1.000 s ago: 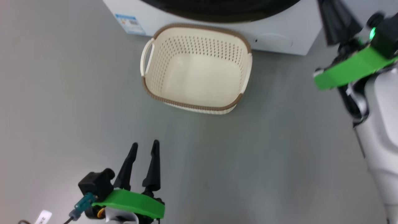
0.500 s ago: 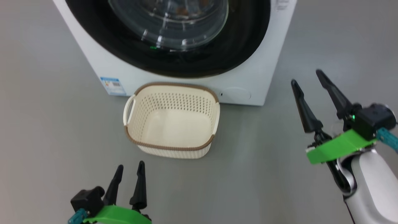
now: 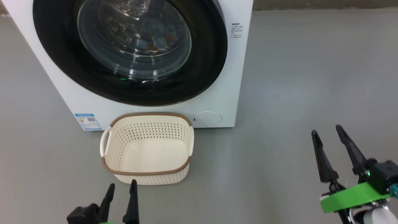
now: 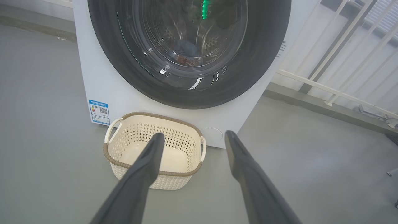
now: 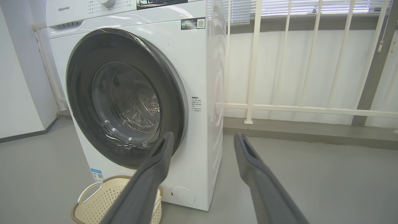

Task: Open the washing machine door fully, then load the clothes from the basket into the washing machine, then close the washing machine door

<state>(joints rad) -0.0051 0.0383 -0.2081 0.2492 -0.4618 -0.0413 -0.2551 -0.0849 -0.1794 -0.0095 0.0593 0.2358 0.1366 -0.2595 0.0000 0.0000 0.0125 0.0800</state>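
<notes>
The washing machine door (image 3: 133, 46) looks shut on the clothes (image 3: 155, 32) in the drum, the basket (image 3: 146, 172) empty just before the washing machine (image 3: 220, 102); should the door not have clicked home, it could swing out, as left gripper (image 3: 122, 182) and right gripper (image 3: 326, 129) both hang open, empty, well clear of it. A second ago the head camera looked lower and the right gripper was raised near the machine

Smooth grey floor (image 3: 295, 77), a white wall (image 5: 18, 93), white railing bars (image 5: 295, 109) with slatted blinds (image 5: 311, 7) behind.
</notes>
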